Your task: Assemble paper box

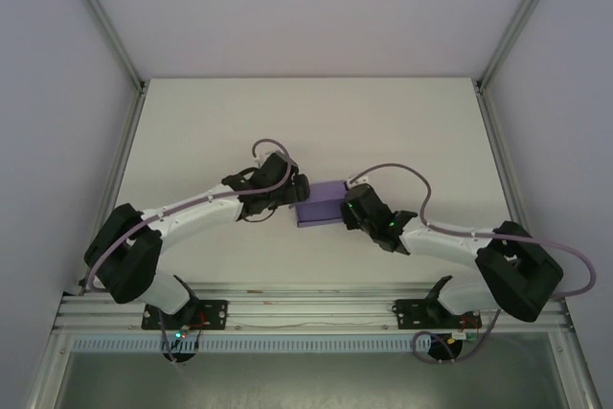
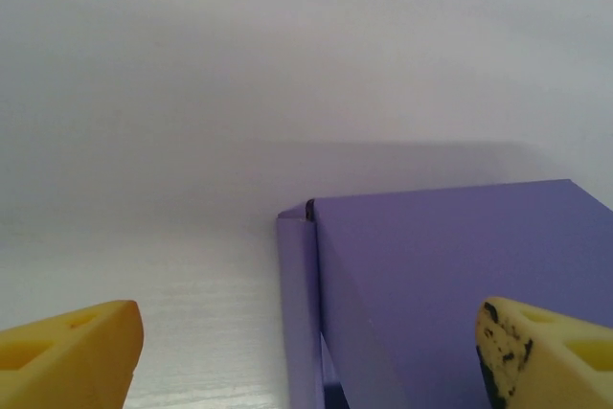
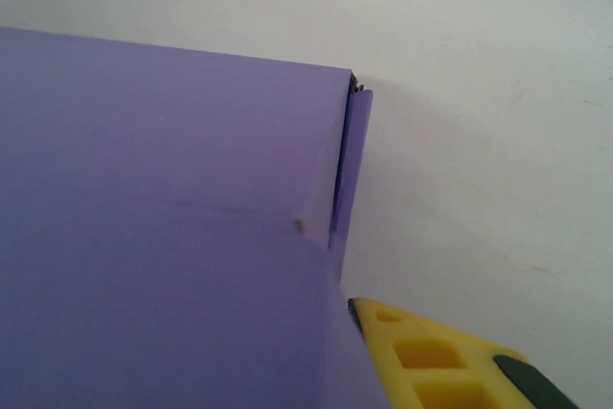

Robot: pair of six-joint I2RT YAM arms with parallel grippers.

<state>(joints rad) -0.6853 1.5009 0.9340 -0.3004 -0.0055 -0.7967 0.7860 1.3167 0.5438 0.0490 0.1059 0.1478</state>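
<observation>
Squarely in the middle of the white tabletop [image 1: 306,122] lies the paper box [image 1: 321,203], lavender card folded into a small rectangular shape. In the left wrist view a narrow side panel runs along the edge of its broad face [image 2: 450,275]. The left claw [image 1: 295,193] meets the box's left end with its jaws spread wide; one yellow finger [image 2: 67,352] is over bare tabletop and the other [image 2: 546,352] is in front of the purple face. The right claw [image 1: 350,210] is at the box's right end. In its wrist view the box [image 3: 163,217] covers the left side and one yellow finger [image 3: 431,352] shows beside the card's corner, so whether this claw grips or stands apart I cannot tell.
</observation>
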